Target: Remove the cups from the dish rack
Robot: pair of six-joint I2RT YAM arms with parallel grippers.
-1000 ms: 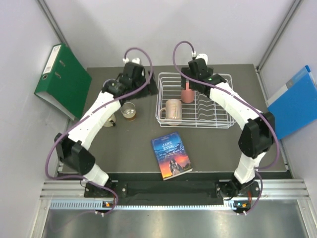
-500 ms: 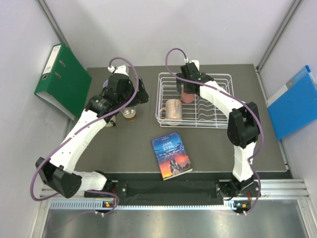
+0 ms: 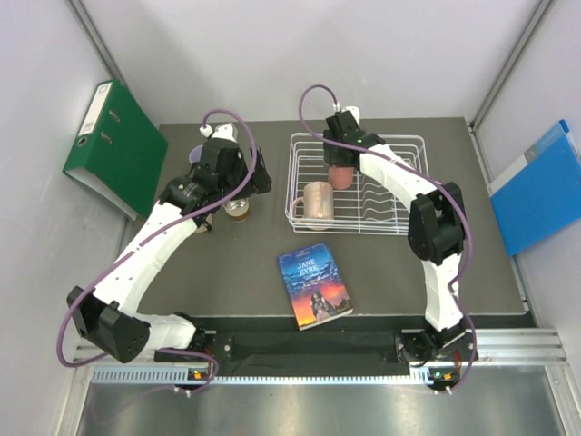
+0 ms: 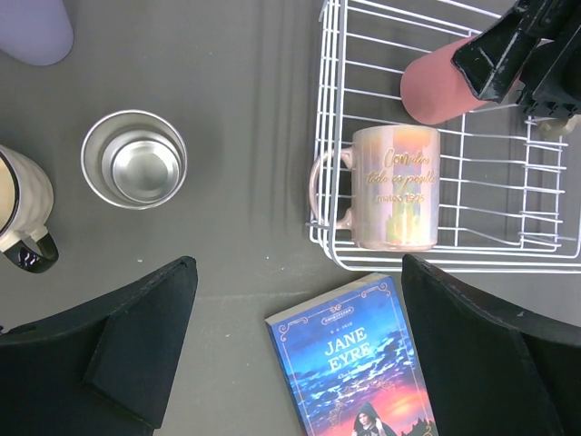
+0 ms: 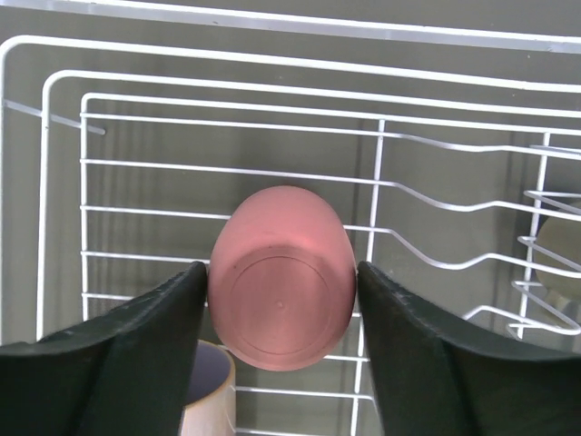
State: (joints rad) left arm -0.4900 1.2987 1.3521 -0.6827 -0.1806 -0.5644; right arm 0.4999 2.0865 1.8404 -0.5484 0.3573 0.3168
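The left gripper (image 4: 298, 268) has drawn back from the rack (image 3: 399, 141) and hangs wide open and empty near the steel cup (image 4: 134, 159). The peach mug (image 4: 395, 186) waits in the rack. The right gripper (image 5: 281, 268) has dropped onto the upturned pink cup (image 5: 280, 277), also in the rack, fingers pressed to its sides (lifting looks next).

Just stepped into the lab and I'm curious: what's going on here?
Two robot arms are emptying a dish rack. The right gripper is clamped on the upside-down salmon-pink cup inside the rack; a peach mug lies beside it. The left gripper hangs open above the table, where a lilac tumbler, beige mug and steel cup sit.
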